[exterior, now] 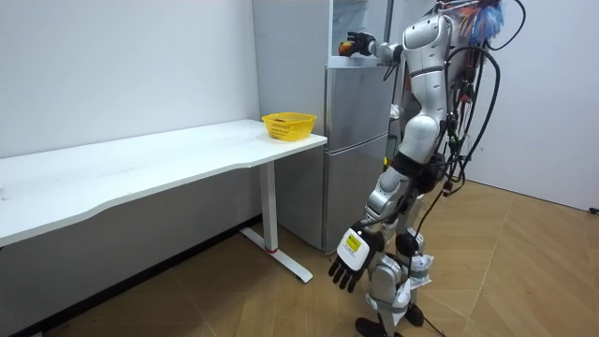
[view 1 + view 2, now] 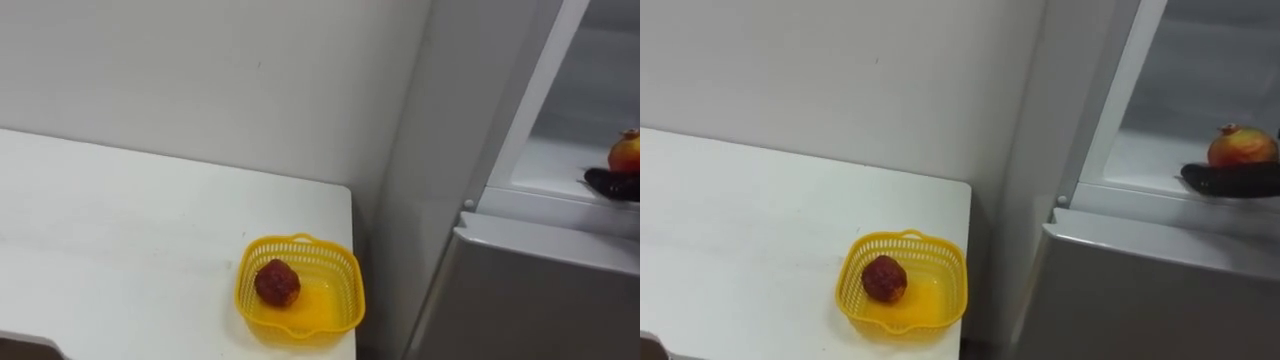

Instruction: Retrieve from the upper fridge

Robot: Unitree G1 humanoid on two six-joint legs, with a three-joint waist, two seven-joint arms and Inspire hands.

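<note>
White shelf of the open upper fridge (image 2: 1140,160) is where the move will be settled. The right hand (image 2: 1232,178) comes in from the right edge, where a dark eggplant lies level along the shelf front. Too little of the hand shows to tell whether its fingers curl on anything. Touching the eggplant, or very nearly, the red-and-yellow fruit (image 2: 1242,147) stands just behind and above it, toward the back of the shelf. It is round with its small crown upward, so it offers no long axis to line up with. Judged from this, the hand must wrap around it from the right. Further out, a yellow basket (image 2: 300,243) holding a dark red fruit (image 2: 277,283) sits at the near corner of the white table (image 2: 150,230), left of the fridge. The left hand (image 1: 353,265) hangs low with loose, empty fingers, well away from the shelf
</note>
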